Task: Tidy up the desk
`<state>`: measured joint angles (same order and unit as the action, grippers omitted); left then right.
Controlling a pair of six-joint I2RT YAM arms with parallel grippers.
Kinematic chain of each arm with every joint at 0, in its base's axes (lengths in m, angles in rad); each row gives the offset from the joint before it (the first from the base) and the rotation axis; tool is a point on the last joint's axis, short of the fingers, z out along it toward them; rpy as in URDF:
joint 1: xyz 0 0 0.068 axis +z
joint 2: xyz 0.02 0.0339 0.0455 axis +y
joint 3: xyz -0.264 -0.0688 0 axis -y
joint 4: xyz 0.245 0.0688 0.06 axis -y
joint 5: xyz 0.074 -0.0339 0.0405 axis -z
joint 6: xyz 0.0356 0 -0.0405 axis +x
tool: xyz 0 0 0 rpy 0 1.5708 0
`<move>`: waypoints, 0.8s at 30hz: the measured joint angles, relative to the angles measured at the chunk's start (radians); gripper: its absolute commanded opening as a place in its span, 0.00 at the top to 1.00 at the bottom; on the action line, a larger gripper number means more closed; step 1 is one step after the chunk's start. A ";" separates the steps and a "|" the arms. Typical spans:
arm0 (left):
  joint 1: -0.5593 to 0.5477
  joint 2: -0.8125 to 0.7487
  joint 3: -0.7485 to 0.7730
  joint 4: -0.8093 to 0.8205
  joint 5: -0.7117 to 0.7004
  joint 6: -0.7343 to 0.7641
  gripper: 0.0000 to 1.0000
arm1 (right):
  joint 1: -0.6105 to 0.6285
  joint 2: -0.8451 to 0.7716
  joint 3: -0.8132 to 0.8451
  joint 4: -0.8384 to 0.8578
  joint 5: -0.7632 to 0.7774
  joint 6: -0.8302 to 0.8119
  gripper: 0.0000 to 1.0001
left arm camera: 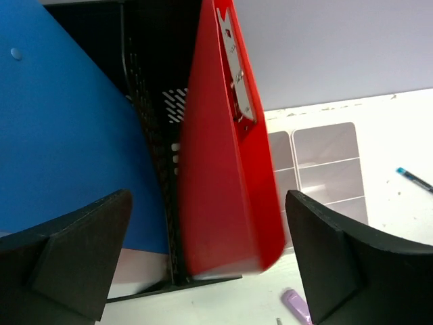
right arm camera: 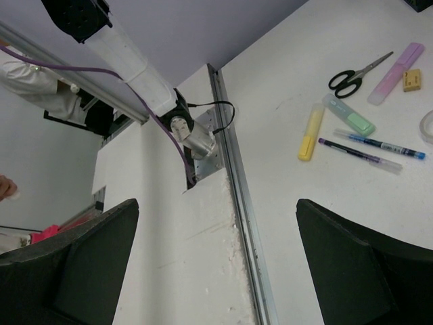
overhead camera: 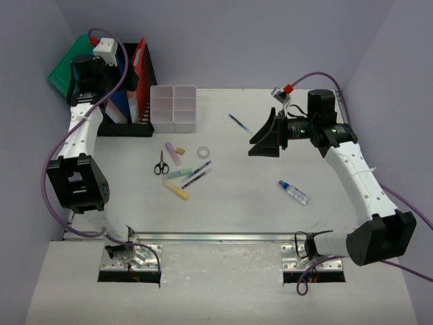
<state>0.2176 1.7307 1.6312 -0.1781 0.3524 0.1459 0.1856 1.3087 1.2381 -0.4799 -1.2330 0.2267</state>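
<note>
Looking down from above, the white worktop (overhead camera: 230,210) fills the middle of the scene, its silver rail (overhead camera: 216,237) running along the 6 o'clock edge by the arm bases.

Up at 10 o'clock stands the black mesh file rack (overhead camera: 128,125), with a blue folder (left arm camera: 61,135) and a red folder (left arm camera: 223,169) upright in it and a green folder (overhead camera: 64,71) behind. The left arm reaches right up to that rack. From its wrist, the left claw (left arm camera: 208,203) is released: the jaws stand wide apart with the red folder's lower edge between them, a gap showing on either side, neither finger touching it.

Over at 2 o'clock, the right claw (overhead camera: 265,139) hangs above the worktop, pointing toward 9 o'clock. It is spread wide too, and nothing sits between its fingers (right arm camera: 352,271).

At 11 o'clock, just beside the rack, sits the white compartment tray (overhead camera: 174,107).

Now the small stuff. Toward 9 o'clock of centre lies a loose cluster:
- scissors (overhead camera: 161,164)
- a pink highlighter (overhead camera: 172,154)
- a green highlighter (overhead camera: 179,174)
- a yellow highlighter (overhead camera: 177,191)
- two pens (overhead camera: 198,169), side by side
- a tape roll (overhead camera: 203,151)
- a small yellowish eraser (overhead camera: 180,150), just beside the pink highlighter

A lone pen (overhead camera: 239,123) lies at 12 o'clock, between the tray and the right claw. A small blue-capped bottle (overhead camera: 293,191) lies on its side at 4 o'clock, well apart from everything else.
</note>
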 measured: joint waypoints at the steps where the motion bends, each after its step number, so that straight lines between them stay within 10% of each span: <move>1: 0.000 0.007 0.017 -0.012 0.000 -0.010 0.00 | 0.000 0.000 0.000 -0.003 0.002 -0.001 0.01; 15: 0.006 -0.093 0.512 -0.229 0.028 -0.101 0.00 | 0.000 -0.108 0.003 -0.180 0.247 -0.175 0.01; 24: -0.002 -0.500 -0.076 -0.326 0.196 0.025 0.00 | 0.000 -0.155 -0.108 -0.292 0.512 -0.316 0.07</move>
<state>0.2152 1.2310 1.5551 -0.5040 0.5486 0.1712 0.1853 1.1536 1.1305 -0.7721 -0.7208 -0.0892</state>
